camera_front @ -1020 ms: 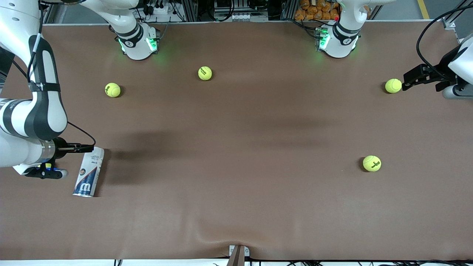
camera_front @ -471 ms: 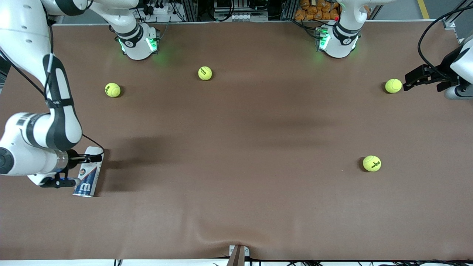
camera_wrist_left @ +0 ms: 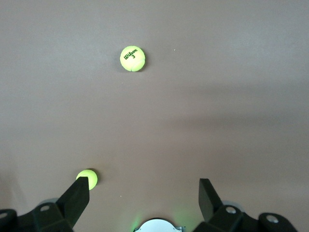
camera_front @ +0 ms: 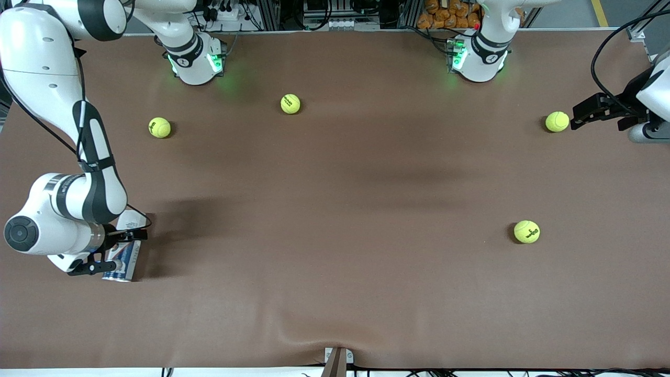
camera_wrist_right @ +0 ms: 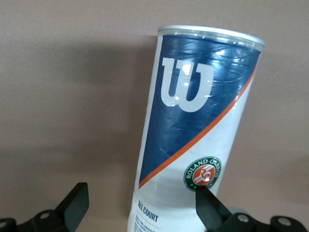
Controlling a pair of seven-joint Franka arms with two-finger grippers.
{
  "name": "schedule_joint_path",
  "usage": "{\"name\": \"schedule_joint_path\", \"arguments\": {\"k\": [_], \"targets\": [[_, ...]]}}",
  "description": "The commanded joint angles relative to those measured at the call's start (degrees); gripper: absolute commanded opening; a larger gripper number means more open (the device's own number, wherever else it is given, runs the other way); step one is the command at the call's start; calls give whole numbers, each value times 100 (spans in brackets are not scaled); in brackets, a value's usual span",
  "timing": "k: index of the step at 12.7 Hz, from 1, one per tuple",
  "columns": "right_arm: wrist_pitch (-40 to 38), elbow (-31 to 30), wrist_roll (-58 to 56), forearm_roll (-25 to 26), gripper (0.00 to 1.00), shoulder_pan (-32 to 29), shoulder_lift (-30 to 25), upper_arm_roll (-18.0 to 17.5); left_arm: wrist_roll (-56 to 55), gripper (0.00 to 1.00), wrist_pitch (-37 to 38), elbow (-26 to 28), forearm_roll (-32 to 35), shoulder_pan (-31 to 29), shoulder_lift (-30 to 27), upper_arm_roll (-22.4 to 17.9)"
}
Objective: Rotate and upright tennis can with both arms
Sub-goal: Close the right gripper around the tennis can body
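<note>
You have barely begun: the slim white-and-blue tennis can (camera_wrist_right: 198,130) lies flat on the brown table (camera_front: 335,209), one finger of the wide-open right gripper (camera_front: 116,250) over it, ungripped, while the wide-open left gripper (camera_wrist_left: 144,193) waits high above the table.

The right arm (camera_front: 68,209) covers most of the can (camera_front: 127,255) in the front view; only its edge and both ends show. In the right wrist view the can's lower end is cut off. The left arm (camera_front: 646,102) runs off the frame edge.
</note>
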State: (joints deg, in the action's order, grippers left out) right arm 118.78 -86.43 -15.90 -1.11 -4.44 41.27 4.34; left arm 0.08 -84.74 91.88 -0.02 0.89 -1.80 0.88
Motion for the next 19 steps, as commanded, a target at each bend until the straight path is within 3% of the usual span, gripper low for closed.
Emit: {"name": "schedule_joint_path", "arguments": {"k": [1, 6, 9, 15, 19], "targets": [[102, 82, -247, -83, 100, -163, 144, -82, 151, 100, 63, -48, -51, -62, 13, 18], [453, 91, -1282, -65, 100, -259, 311, -73, 159, 100, 63, -57, -51, -45, 4, 18], [480, 100, -1328, -65, 100, -330, 364, -73, 159, 100, 63, -48, -51, -53, 4, 18], [515, 117, -2574, 250, 100, -163, 435, -73, 353, 100, 63, -65, -42, -53, 13, -9], [787, 100, -2681, 348, 100, -163, 443, -73, 362, 100, 54, -57, -51, -62, 21, -9]]}}
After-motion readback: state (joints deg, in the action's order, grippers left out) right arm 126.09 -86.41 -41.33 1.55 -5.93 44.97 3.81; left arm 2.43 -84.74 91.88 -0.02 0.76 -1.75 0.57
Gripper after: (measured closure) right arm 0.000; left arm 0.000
